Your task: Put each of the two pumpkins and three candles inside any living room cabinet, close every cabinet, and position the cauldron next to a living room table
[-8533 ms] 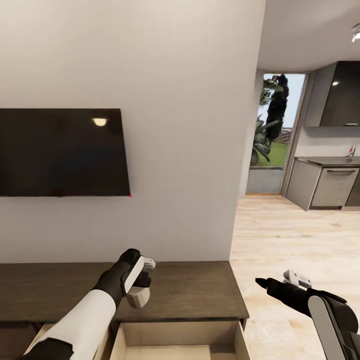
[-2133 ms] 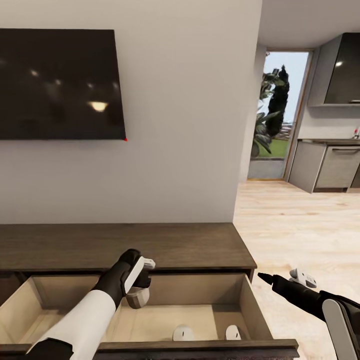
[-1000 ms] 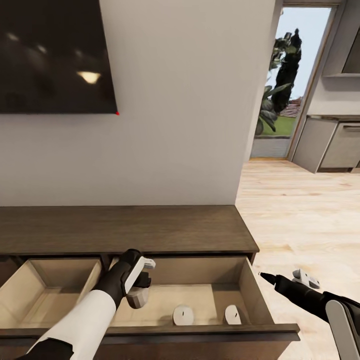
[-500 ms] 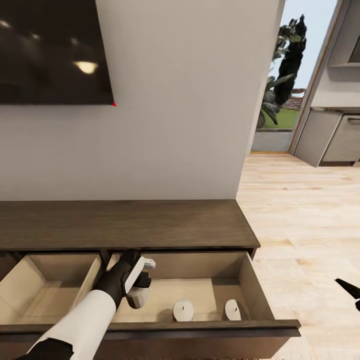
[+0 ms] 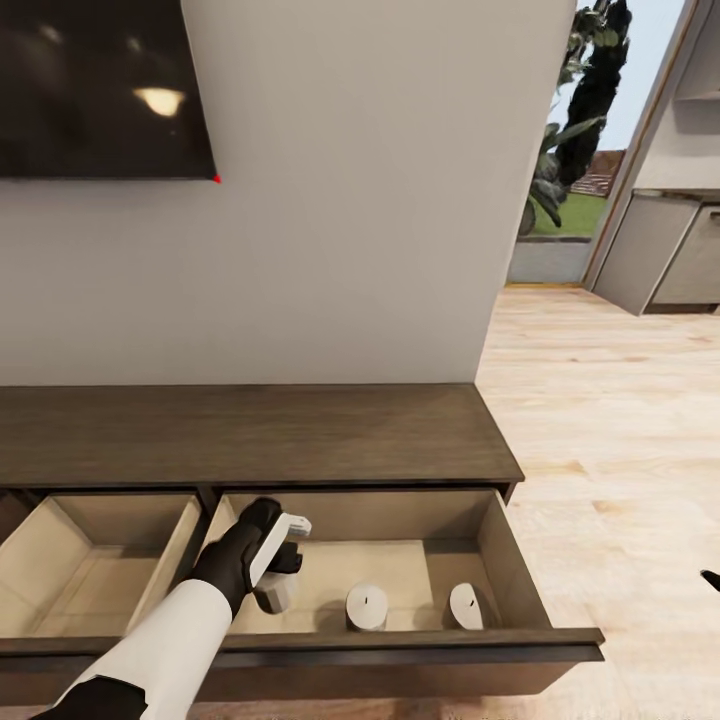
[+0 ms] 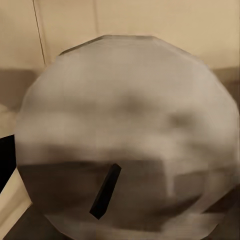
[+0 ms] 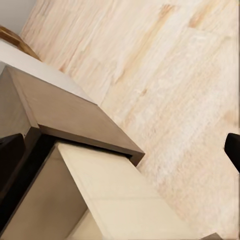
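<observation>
Head view: the dark brown cabinet (image 5: 260,435) runs along the wall under the black TV (image 5: 100,90), with two drawers pulled out, pale wood inside.

Right-hand drawer (image 5: 505,565): two stubby grey-white candles. One candle (image 5: 366,606) stands upright near the front panel, dark wick on top. The second candle (image 5: 464,605) sits at its 3 o'clock, apart from it and tilted, close to the drawer's right wall. Left-hand drawer (image 5: 60,540): bare pale floor showing.

Left gripper (image 5: 277,592) hangs over the right-hand drawer, at 9 o'clock from the upright candle, near it but not touching. Left wrist view: a third candle (image 6: 125,140) sits right up against the camera, round grey end face with a dark wick, between the fingers; the gripper looks pinched on it. Finger contact itself is hidden.

Right gripper: only a dark tip (image 5: 712,580) at the head view's right edge, above the wood-plank floor (image 5: 620,420). Right wrist view shows the cabinet's end corner (image 7: 75,120) and an open drawer's pale side, with one dark fingertip at each side edge. The fingers are spread.

Far right: doorway with greenery (image 5: 575,120), grey kitchen cabinets (image 5: 665,255).
</observation>
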